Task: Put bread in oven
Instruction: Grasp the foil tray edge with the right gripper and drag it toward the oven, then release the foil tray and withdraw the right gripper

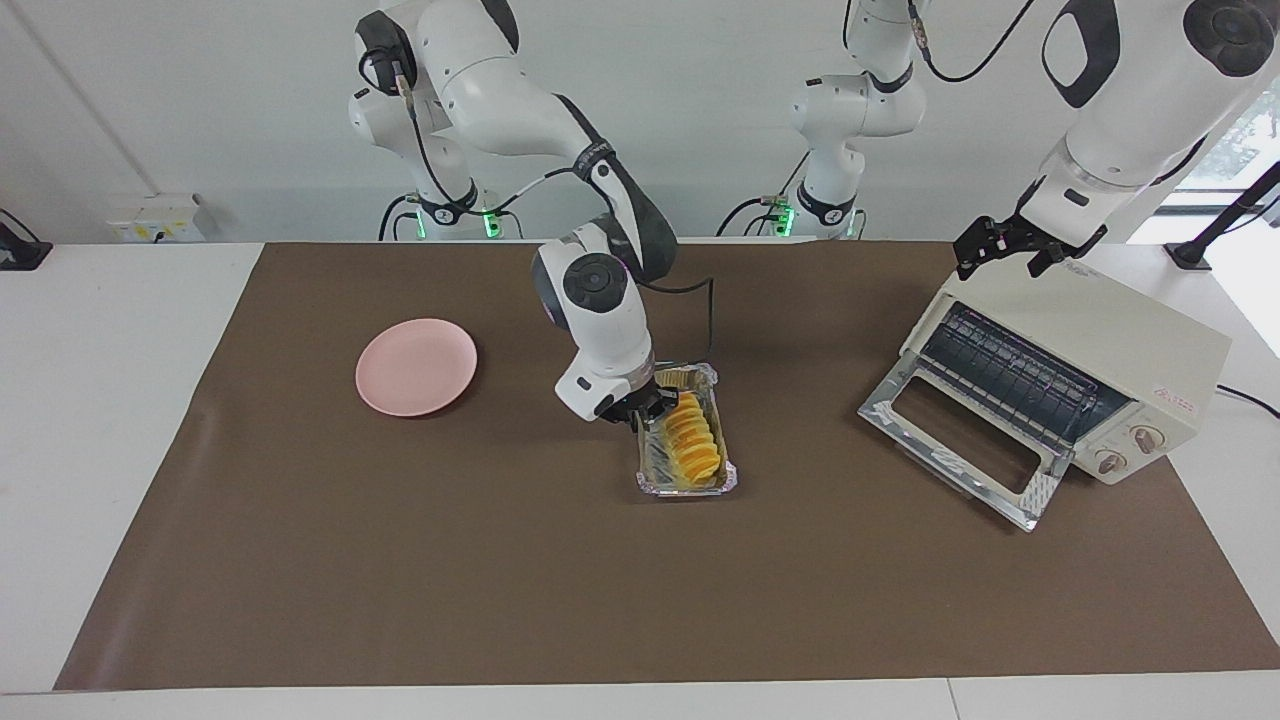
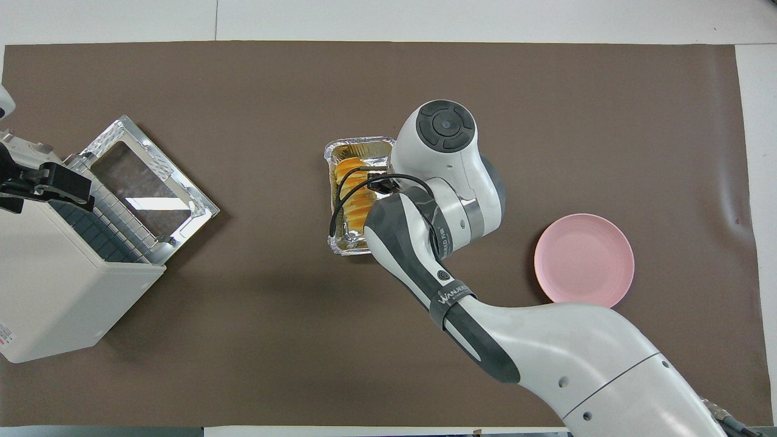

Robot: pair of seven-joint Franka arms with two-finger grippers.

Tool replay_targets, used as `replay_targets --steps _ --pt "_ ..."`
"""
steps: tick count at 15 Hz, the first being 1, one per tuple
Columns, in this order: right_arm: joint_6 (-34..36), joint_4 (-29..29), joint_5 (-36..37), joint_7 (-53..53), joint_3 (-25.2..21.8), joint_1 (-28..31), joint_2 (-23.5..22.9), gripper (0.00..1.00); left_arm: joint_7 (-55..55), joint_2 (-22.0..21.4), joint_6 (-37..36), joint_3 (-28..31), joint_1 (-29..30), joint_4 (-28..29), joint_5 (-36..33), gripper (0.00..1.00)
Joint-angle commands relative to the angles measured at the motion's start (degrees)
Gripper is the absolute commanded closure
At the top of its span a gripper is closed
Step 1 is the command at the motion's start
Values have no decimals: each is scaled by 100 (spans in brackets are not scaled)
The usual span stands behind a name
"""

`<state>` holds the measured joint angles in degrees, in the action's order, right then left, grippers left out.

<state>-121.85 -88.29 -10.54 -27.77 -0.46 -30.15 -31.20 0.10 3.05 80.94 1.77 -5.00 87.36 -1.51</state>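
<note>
Here I saw my right end effector point(image 1: 648, 408) down in the foil tray point(image 1: 729, 478), its grip unreadable, the bread point(image 1: 692, 438) just beside it, while the left end effector point(image 1: 1010, 246) waited over the open oven point(image 1: 1120, 345).

in the overhead view part of the foil tray point(image 2: 358, 147) was covered by the right arm. the right gripper point(image 1: 652, 410) fingers' spacing could not be made out. the oven point(image 2: 54, 291) was cut off by that view's edge.

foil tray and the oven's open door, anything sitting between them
Nothing: in both views only bare brown mat lies between the foil tray holding the bread and the oven door.
</note>
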Motion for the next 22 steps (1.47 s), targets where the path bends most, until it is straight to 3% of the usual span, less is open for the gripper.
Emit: replay_targets --steps 1,6,11,17,22 --pt "30 -145 -150 -307 -7 0 167 0 16 -182 115 17 17 220 72 0" --pt "908 488 -211 -378 -77 254 159 0 16 -182 115 17 17 220 72 0" --pt "1427 471 -106 -273 -86 1097 729 0 16 -182 115 17 17 220 72 0" --pt "2094 427 112 2018 -104 2450 1282 0 16 -182 115 17 17 220 72 0" --pt "2542 409 553 3197 -121 3172 1704 0 16 -182 115 17 17 220 72 0"
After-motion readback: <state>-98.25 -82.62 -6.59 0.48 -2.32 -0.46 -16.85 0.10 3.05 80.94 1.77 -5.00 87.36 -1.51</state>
